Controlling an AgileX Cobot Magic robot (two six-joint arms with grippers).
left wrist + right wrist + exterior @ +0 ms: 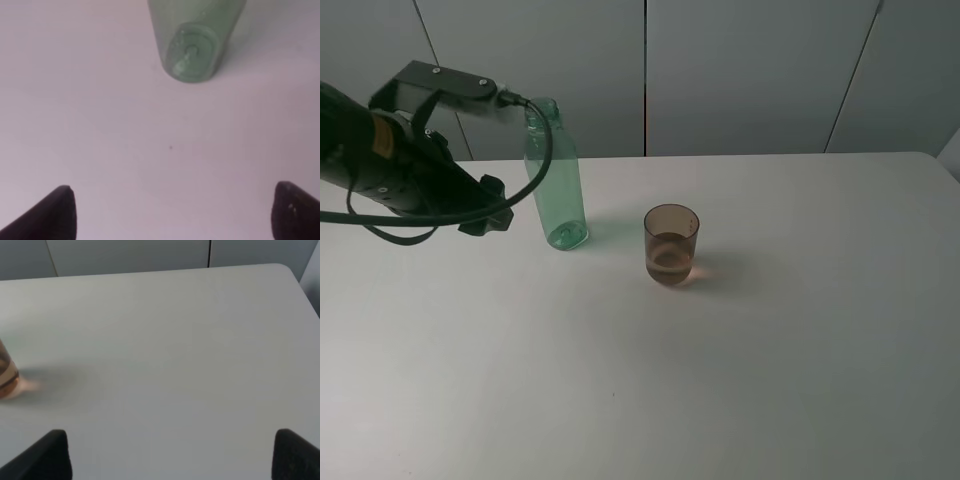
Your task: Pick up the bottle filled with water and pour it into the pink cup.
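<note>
The green transparent bottle [556,180] stands upright and uncapped on the white table [640,380], left of the middle. In the left wrist view the bottle's base [192,50] sits ahead of my left gripper [175,207], which is open and empty with bare table between its fingers. From above, the left gripper [492,205] hangs just left of the bottle, apart from it. The pink cup [671,245] stands to the bottle's right with some liquid in its lower half. My right gripper [172,447] is open, and the cup's edge [7,377] shows far to one side.
Grey wall panels [740,70] rise behind the table's far edge. A black cable [525,190] loops from the left arm close past the bottle. The table's rounded far right corner [287,270] shows in the right wrist view.
</note>
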